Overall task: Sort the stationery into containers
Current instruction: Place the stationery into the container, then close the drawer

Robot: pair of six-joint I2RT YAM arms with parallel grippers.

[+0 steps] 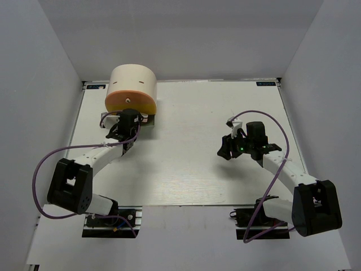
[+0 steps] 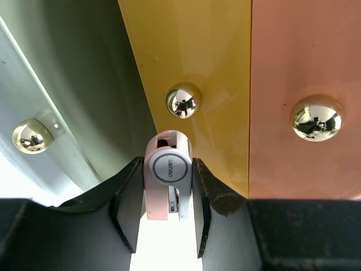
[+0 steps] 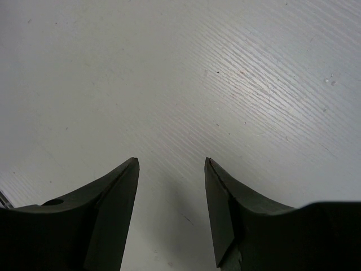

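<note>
The container [image 1: 133,84], a cream cylinder with an orange lower tier, stands at the table's back left. Up close I see its yellow tier [image 2: 194,56] and orange tier [image 2: 304,56], each with a shiny round knob. A pale grey-green tier [image 2: 84,84] with its own knob [image 2: 32,136] is swung out to the left. My left gripper [image 1: 125,121] [image 2: 167,160] sits right at the container's front, shut on a pinkish-white mini stapler just below the yellow tier's knob [image 2: 183,100]. My right gripper [image 1: 228,148] [image 3: 171,161] is open over bare table, nothing between its fingers. No other stationery shows.
White walls close in the table [image 1: 197,147] on the left, back and right. Purple cables loop off both arms. The right arm's base [image 1: 245,217] stands at the near right edge and the left arm's base [image 1: 70,186] at the near left.
</note>
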